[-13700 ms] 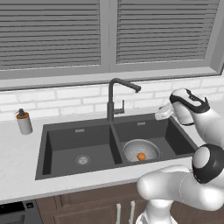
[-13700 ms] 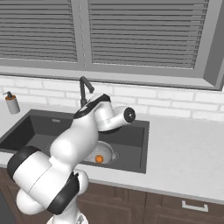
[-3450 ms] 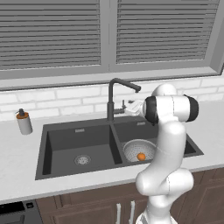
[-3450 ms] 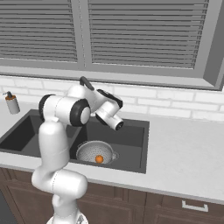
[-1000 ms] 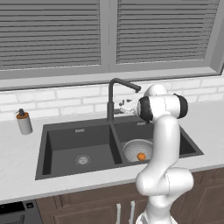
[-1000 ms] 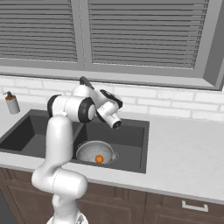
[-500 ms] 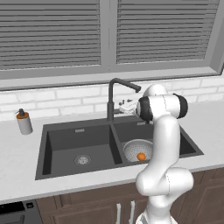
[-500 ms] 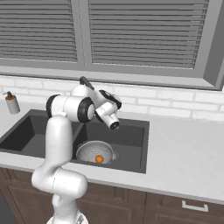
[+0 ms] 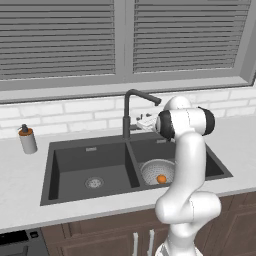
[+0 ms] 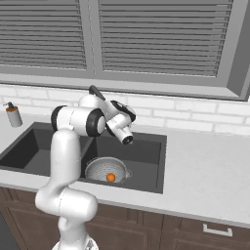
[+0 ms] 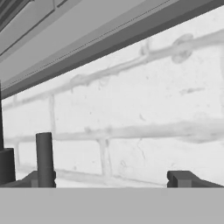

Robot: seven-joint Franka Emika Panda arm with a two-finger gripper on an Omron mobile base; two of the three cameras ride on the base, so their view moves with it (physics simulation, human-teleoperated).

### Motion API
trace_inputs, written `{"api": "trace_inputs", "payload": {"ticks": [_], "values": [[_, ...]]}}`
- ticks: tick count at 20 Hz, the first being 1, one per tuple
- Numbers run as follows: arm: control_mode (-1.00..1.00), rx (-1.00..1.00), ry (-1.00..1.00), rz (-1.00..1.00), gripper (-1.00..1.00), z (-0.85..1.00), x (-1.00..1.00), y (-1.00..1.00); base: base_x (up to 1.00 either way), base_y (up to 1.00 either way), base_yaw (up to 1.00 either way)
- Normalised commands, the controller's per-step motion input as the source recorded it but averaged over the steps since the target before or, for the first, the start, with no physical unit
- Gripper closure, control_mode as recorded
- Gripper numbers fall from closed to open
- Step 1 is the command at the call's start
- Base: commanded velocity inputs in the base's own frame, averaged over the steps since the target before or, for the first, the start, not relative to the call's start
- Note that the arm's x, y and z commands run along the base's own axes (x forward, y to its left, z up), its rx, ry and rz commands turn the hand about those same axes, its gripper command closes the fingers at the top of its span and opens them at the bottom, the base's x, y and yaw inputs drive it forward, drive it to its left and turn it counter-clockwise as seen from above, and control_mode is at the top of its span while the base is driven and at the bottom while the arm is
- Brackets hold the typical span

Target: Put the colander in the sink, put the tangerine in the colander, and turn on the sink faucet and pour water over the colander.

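- Left base view: the end effector (image 9: 143, 121) is up at the faucet (image 9: 128, 111) now, parked just right of the upright stem, where the small side lever sits. Seconds ago it hung further right and clear of the faucet; over the last second it has barely crept. Whether it touches the lever I cannot tell, it is too small here.
- Same view, below: the colander (image 9: 157, 171) lies in the right basin of the sink (image 9: 89, 152) with the tangerine (image 9: 161, 179) inside it, both unmoved. No stream falls from the spout. So the first two steps look done and the tap is what's left.
- Right base view: the arm is folded over the sink, its wrist close to the faucet tip (image 10: 95, 91), which peeks out behind it. The colander (image 10: 104, 169) and tangerine (image 10: 111, 177) sit right below in the basin, same spot as earlier. The soap bottle (image 10: 13, 116) stands far off on the counter (image 10: 210, 171).
- Hand view: the two fingertips (image 11: 181, 177) stand spread wide with nothing between them, as they were a second ago. A dark round post (image 11: 44, 157), likely the lever, rises by the left fingertip against the white brick wall (image 11: 144, 109).
- My read: it is lining up on the lever, and the push that starts the water has not yet come.
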Motion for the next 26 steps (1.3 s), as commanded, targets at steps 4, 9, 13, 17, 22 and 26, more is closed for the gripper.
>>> {"api": "trace_inputs", "payload": {"ticks": [4, 9, 13, 17, 22, 26], "values": [[-1.00, 0.00, 0.01, 0.00, -1.00, 0.00, 0.02, -0.66, 0.00, 0.00, 0.00], [-1.00, 0.00, 0.01, 0.00, -1.00, 0.00, 0.00, -0.70, 0.00, 0.00, 0.00], [-1.00, 0.00, 0.00, 0.00, -1.00, 0.00, 0.00, -0.72, 0.00, 0.00, 0.00], [-1.00, 0.00, 0.00, 0.00, -1.00, 0.00, 0.00, -0.72, 0.00, 0.00, 0.00], [-1.00, 0.01, 0.00, 0.00, -1.00, 0.00, 0.00, -0.76, 0.00, 0.00, 0.00], [-1.00, 0.01, 0.00, 0.00, -1.00, 0.00, 0.00, -0.76, 0.00, 0.00, 0.00]]}}
